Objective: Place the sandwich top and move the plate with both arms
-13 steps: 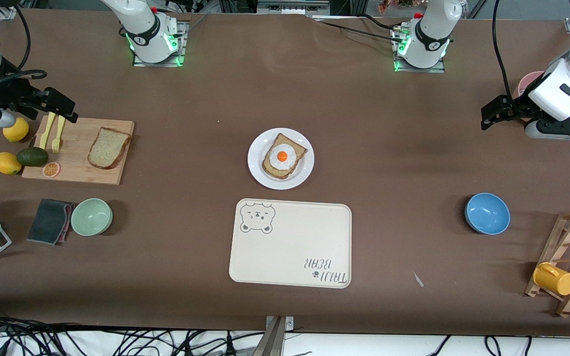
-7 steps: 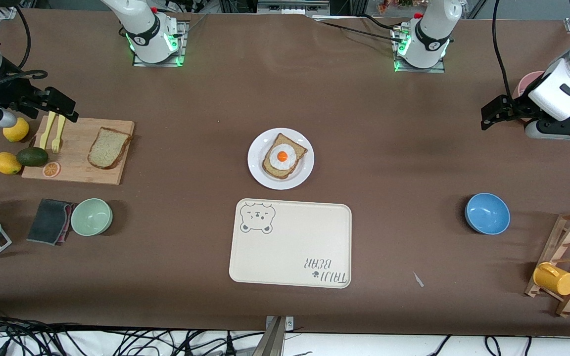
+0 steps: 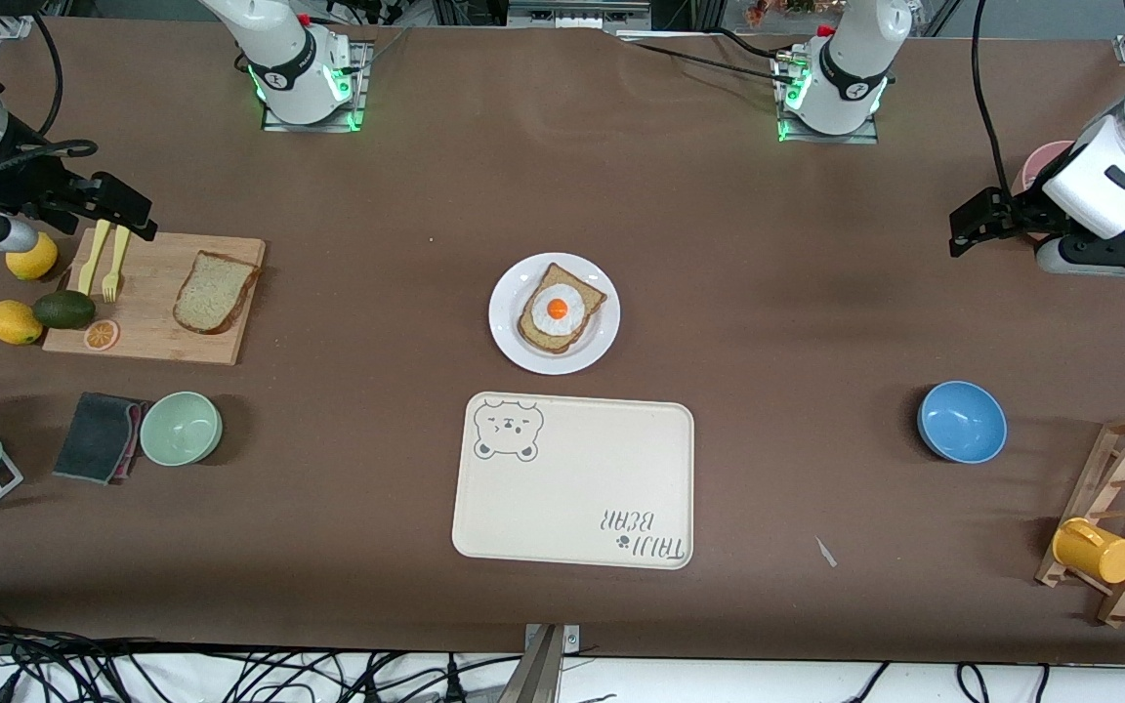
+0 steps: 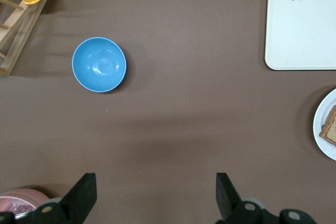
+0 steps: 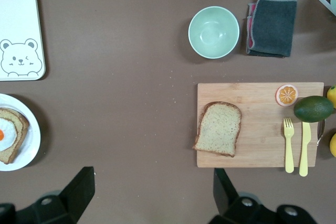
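Two white jointed robot arms rise from square metal base plates lit green along their edges; each base column wears a black ring with a small round logo and a red cap beside it; black cables trail from the bases; the black left gripper (image 3: 975, 223) and black right gripper (image 3: 111, 207) end in blocky matte fingers.

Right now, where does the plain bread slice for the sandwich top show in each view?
Front view: the sandwich top lies on the wooden cutting board, toward the right arm's end of the table.
Left wrist view: not in it.
Right wrist view: on the same board, at, beside the yellow fork.
Shared landmark: the plate with the egg slice, at and.
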Tool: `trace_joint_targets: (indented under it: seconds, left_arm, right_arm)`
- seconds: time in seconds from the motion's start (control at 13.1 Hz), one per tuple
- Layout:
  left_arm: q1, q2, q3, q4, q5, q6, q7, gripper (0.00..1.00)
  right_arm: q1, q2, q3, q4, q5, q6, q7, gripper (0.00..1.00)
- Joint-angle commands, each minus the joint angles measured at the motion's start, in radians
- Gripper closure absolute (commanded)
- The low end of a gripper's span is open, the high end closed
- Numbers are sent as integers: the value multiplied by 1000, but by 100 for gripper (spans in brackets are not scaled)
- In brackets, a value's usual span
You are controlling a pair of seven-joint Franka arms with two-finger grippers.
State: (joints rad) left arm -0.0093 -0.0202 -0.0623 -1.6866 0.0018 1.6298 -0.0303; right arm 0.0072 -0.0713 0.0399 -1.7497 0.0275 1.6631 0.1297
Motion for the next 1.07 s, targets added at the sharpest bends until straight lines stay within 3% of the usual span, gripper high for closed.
trace_joint_targets:
  seconds: [0.0, 0.31, 0.61, 0.99]
  left_arm:
    - [3, 0, 1, 10, -13, -15, -2, 0]
    - [3, 0, 1, 10, -13, -15, -2, 0]
    - [3, 0, 1, 10, -11, -15, -2, 0]
    - [3, 0, 1, 10, -13, -15, -2, 0]
  right_arm:
    - [17, -13, 8, -33, -20, 6, 11, 0]
    - [20, -10, 29, -68, -44, 30, 13, 0]
    - [20, -30, 113, -220, -179, 148, 73, 0]
    - [20, -28, 139, -425, -221, 330, 217, 0]
